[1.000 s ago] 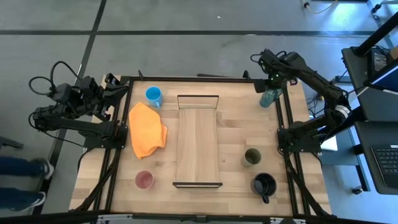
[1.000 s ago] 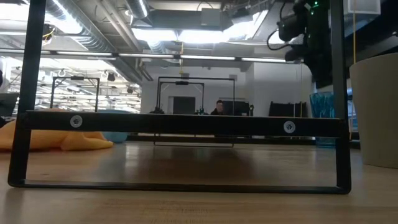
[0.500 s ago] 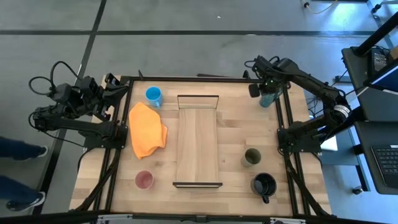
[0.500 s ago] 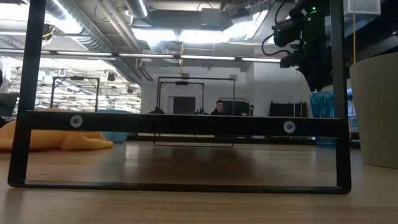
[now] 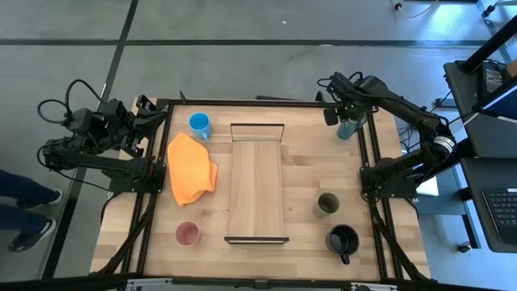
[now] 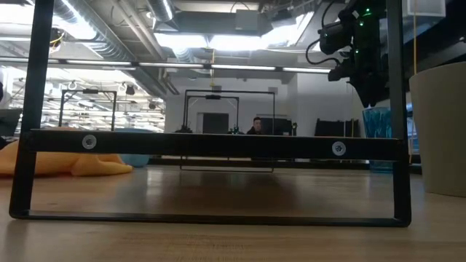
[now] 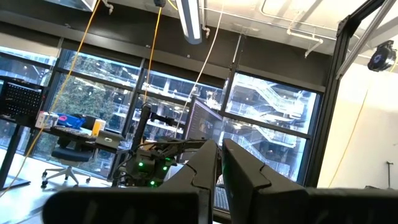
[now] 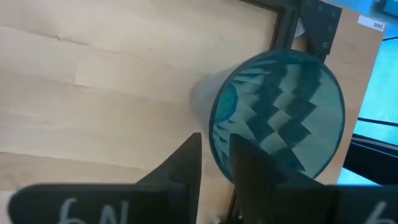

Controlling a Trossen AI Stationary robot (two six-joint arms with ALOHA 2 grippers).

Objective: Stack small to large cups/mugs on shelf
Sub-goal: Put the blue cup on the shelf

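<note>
The teal translucent tumbler [image 5: 350, 128] stands upright on its base at the table's far right corner; it also shows in the low view [image 6: 376, 135] and the right wrist view [image 8: 280, 118]. My right gripper [image 8: 216, 140] is at its rim on the side facing the table's left, fingers drawn close together. My left gripper [image 7: 220, 149] is shut and empty, parked past the table's left edge [image 5: 149, 115]. The shelf [image 5: 257, 182] lies along the table's middle. The blue mug [image 5: 199, 124], pink cup [image 5: 187, 234], olive cup [image 5: 327, 204] and black mug [image 5: 342, 239] stand on the table. My right gripper is still just above the tumbler's rim [image 8: 213, 121], one finger on each side of its line. The fingers come from above, slanting down. The tumbler stands upright with its base on the table.
An orange cloth [image 5: 191, 168] lies in front of the blue mug, left of the shelf. The shelf's black end frame [image 6: 211, 142] fills the front of the low view. The table's black corner frame [image 8: 308, 25] is right beside the tumbler.
My right gripper has come down a little at the tumbler's left rim and is still moving. The tumbler has stayed in place.
</note>
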